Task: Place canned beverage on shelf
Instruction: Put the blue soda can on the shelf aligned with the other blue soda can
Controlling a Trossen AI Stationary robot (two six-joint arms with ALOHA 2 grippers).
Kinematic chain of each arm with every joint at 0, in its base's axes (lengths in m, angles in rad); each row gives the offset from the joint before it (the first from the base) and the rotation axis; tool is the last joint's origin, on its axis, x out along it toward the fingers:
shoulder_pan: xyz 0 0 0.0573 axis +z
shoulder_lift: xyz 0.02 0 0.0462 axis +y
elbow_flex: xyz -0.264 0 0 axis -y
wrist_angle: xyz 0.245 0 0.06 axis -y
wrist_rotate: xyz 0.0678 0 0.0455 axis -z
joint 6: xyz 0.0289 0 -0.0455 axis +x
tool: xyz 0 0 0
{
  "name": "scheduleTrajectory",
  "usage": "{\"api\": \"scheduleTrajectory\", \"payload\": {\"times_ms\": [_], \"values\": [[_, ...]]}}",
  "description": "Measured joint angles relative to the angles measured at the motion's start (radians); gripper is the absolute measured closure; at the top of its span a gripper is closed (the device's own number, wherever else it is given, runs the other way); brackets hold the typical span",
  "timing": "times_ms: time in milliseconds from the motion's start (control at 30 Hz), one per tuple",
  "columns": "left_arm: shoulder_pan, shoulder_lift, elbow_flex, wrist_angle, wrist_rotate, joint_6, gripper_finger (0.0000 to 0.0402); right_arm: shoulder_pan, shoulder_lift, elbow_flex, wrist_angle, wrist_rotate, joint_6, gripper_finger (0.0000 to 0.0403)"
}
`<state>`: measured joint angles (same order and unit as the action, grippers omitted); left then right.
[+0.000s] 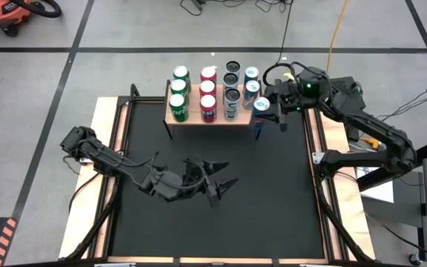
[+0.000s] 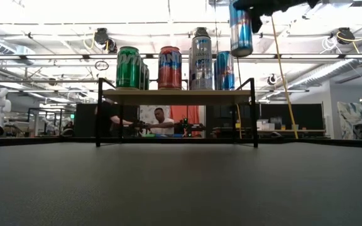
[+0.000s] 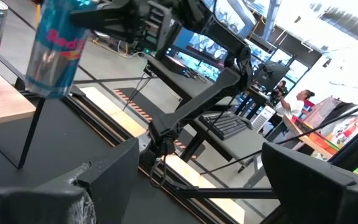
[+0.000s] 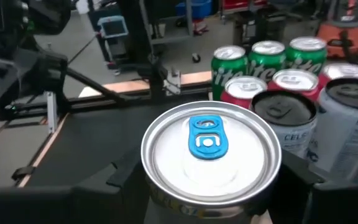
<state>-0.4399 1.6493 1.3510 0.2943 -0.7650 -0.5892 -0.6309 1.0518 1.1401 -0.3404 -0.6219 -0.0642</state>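
We hold the blue can (image 1: 262, 105) clamped in the right gripper (image 1: 271, 108) fingers, raised beside the shelf's (image 1: 199, 119) right end in the frame's upper middle, not yet set down; left fingers (image 1: 215, 172) apart.

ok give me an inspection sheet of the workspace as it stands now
Surface: black table, bare in the middle.
Job's things: shelf holds green, red, silver and blue cans; one blue can hangs off its right end, above shelf height.
Clutter: nothing seen.
Grippers: right gripper shut on the blue can; left gripper high over the table, fingers open, empty.
Cables: yellow cable on the floor.
Surroundings: people at desks behind the table.
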Motion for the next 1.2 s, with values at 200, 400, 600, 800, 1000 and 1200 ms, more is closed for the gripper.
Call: {"api": "scheduleTrajectory", "payload": {"times_ms": [200, 400, 600, 800, 1000, 1200], "values": [[-0.001, 0.000, 0.000, 0.000, 0.000, -0.001, 0.0059, -0.038, 0.046, -0.045, 0.046, -0.073, 0.000, 0.0181], [-0.001, 0.000, 0.000, 0.001, 0.000, -0.006, 0.0059, -0.040, 0.056, -0.115, 0.090, -0.116, 0.044, 0.0181], [-0.001, 0.000, 0.000, 0.000, 0.000, -0.006, 0.0059, -0.040, 0.054, -0.122, 0.110, -0.103, -0.020, 0.0181], [0.003, 0.000, 0.000, -0.014, 0.000, -0.006, 0.0059, -0.052, 0.060, -0.122, 0.152, -0.054, -0.099, 0.0181], [0.003, 0.000, 0.000, -0.016, 0.000, -0.008, 0.0059, -0.078, 0.103, -0.121, 0.147, -0.056, -0.114, 0.0181], [0.002, 0.000, 0.000, -0.016, 0.000, -0.008, 0.0059, -0.083, 0.140, -0.121, 0.149, -0.058, -0.139, 0.0181]]}}
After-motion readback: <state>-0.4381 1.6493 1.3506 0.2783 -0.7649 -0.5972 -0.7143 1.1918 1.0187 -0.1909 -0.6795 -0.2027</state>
